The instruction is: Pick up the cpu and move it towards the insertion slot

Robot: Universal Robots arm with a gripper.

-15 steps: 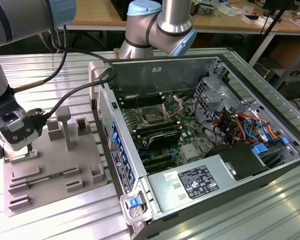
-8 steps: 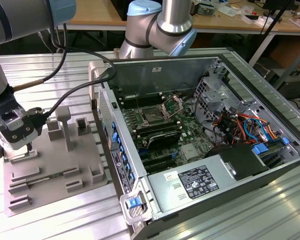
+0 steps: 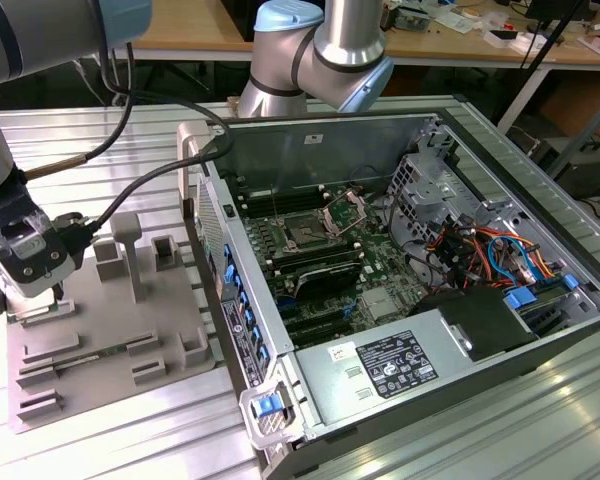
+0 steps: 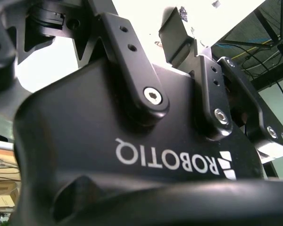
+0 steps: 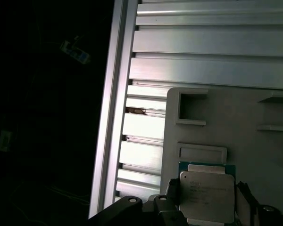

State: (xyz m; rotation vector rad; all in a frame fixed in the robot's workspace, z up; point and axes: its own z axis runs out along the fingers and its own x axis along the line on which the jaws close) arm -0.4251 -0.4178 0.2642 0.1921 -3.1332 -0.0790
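Observation:
The cpu, a flat square chip with a silvery top, lies low over the grey tray in the first wrist view. My gripper has one dark finger against each side edge of the chip and looks shut on it. In the exterior view the gripper is down at the back left corner of the grey tray, far to the left of the open computer case. The insertion slot, a square socket with a dark centre and a raised metal frame, sits on the motherboard inside the case.
The case's metal side wall stands between the tray and the motherboard. Upright grey blocks rise from the tray. Cables and a power supply fill the case's right and near parts. A ribbed aluminium table lies under everything.

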